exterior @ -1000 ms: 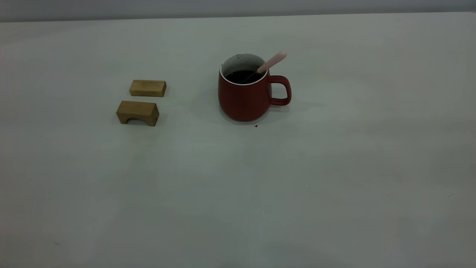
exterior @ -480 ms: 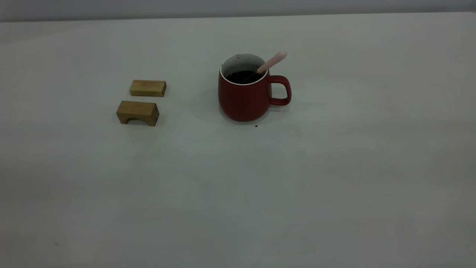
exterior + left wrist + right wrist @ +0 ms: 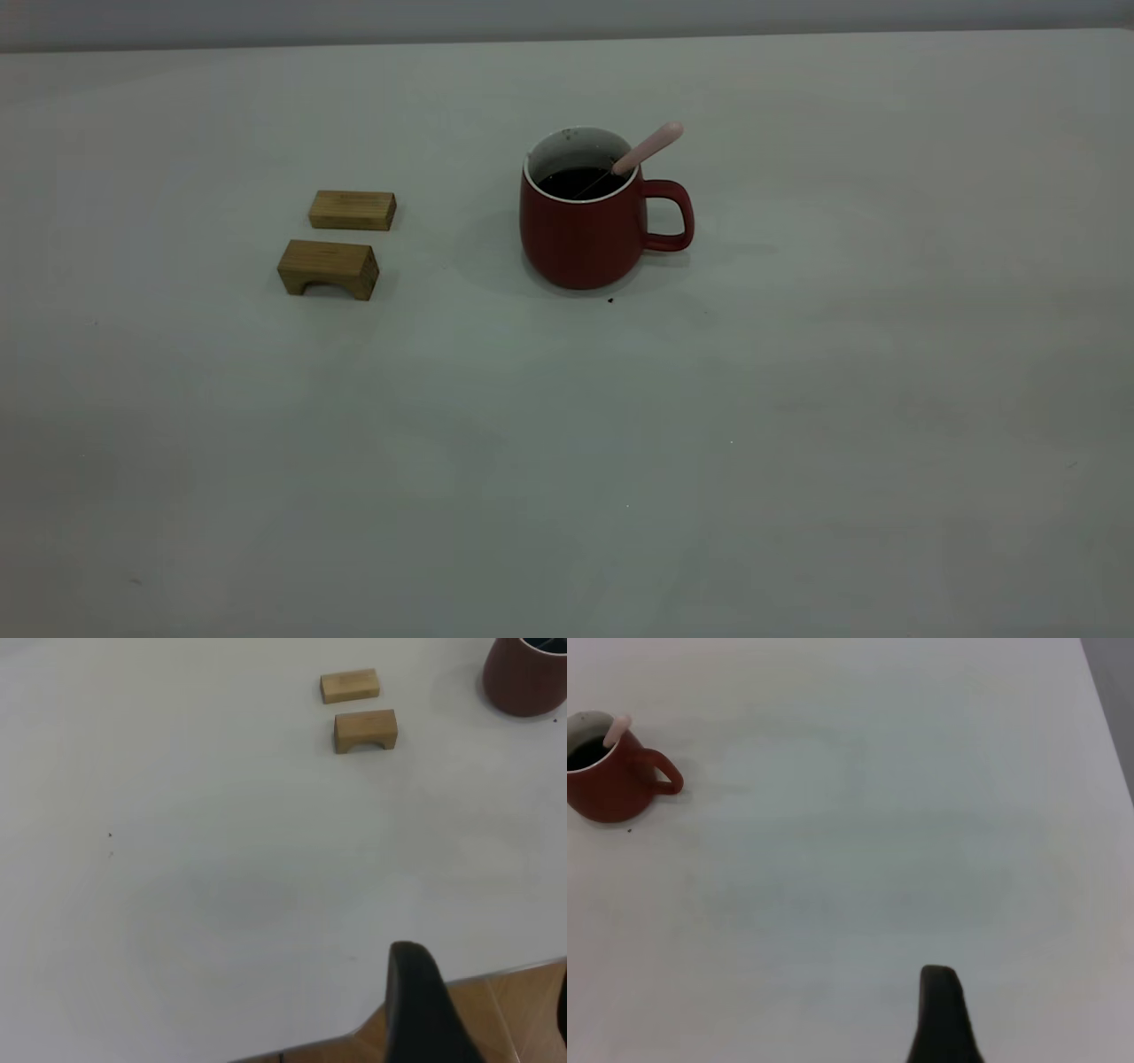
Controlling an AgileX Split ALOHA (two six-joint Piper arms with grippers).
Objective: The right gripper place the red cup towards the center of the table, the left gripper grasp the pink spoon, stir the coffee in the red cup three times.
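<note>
The red cup (image 3: 580, 239) stands upright on the table (image 3: 567, 425), a little behind the middle, its handle pointing right. Dark coffee (image 3: 580, 182) fills it. The pink spoon (image 3: 647, 149) leans in the cup, with its handle sticking out over the rim above the cup's handle. No gripper shows in the exterior view. In the left wrist view my left gripper (image 3: 492, 992) hangs open over the table's near edge, far from the cup (image 3: 527, 682). My right gripper (image 3: 943, 1014) shows as one black tip, far from the cup (image 3: 611, 784) and spoon (image 3: 616, 729).
Two small wooden blocks lie left of the cup: a flat one (image 3: 353, 210) behind and an arched one (image 3: 328, 268) in front. They also show in the left wrist view, flat block (image 3: 350, 685) and arched block (image 3: 365, 730). A brown floor (image 3: 514, 1010) lies past the table's edge.
</note>
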